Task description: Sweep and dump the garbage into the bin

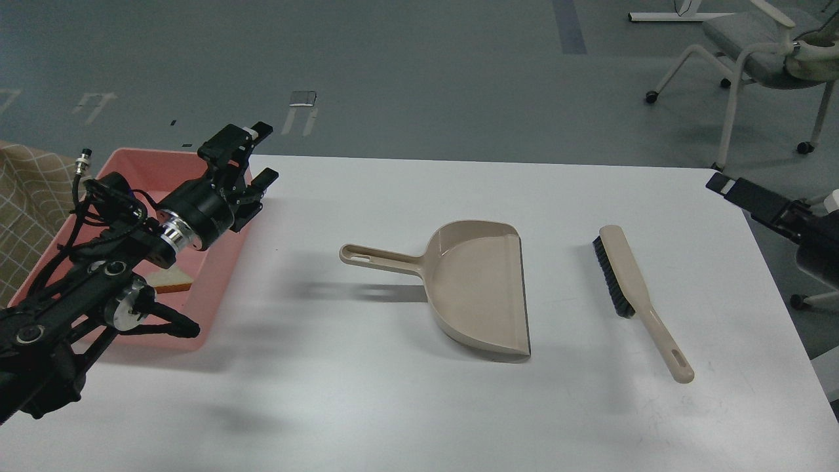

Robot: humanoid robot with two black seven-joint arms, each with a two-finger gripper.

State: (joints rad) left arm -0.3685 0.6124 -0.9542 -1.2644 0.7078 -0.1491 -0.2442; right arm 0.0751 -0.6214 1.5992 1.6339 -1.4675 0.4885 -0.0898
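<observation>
The pink bin [221, 288] stands at the table's left edge, largely covered by my left arm. Inside it the bread slice [172, 282] shows near the front; the yellow sponge piece is hidden behind the arm. My left gripper [257, 156] is open and empty, raised above the bin's far right corner. My right gripper [723, 185] is raised above the table's right edge and holds nothing; only a dark bar shows, so its fingers cannot be told apart. The beige dustpan [478, 288] and the beige brush [629, 282] lie loose on the table.
The white table [393, 406] ends just right of the brush. A chequered cloth [26, 190] hangs left of the bin. An office chair [767, 52] stands on the floor at the far right.
</observation>
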